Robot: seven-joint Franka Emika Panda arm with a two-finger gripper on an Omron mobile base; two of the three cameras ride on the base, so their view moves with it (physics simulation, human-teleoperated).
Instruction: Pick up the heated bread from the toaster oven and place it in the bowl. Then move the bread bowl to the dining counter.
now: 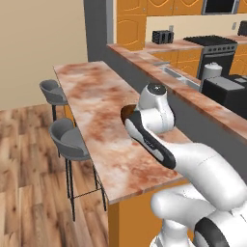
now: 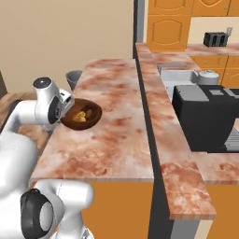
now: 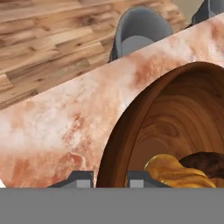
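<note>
Gripping the rim of the wide, shallow dark brown wooden bowl (image 3: 175, 113), the robot's two-finger hand (image 3: 107, 178) has its dark fingertips (image 3: 81, 178) pinched down tight, one on each side of the bowl's edge, so yeah, it's clamped on the bowl. In the right base view the hand (image 2: 69, 108) sits at the bowl's (image 2: 91, 117) near-left edge, and the bowl looks tipped a bit toward the arm, over the long reddish-tan marbled stone desk (image 2: 116, 140). Can't really tell if the bottom is touching the slab or hanging just above it. Inside the bowl is the small golden-orange toasted piece of bread (image 2: 80, 116), lying low near the gripped side; the hand view shows it (image 3: 175, 173) right behind the rim next to a darker brown lump. From the left base view only a sliver of the bowl (image 1: 126, 112) peeks out behind the white wrist. Grey bar stools (image 1: 70, 140) stand along the desk's outer side, over the wooden plank floor (image 1: 24, 159). The dark boxy toaster oven (image 2: 205, 116) sits well apart, on the far side of the raised dark grey back wall (image 2: 147, 121).
</note>
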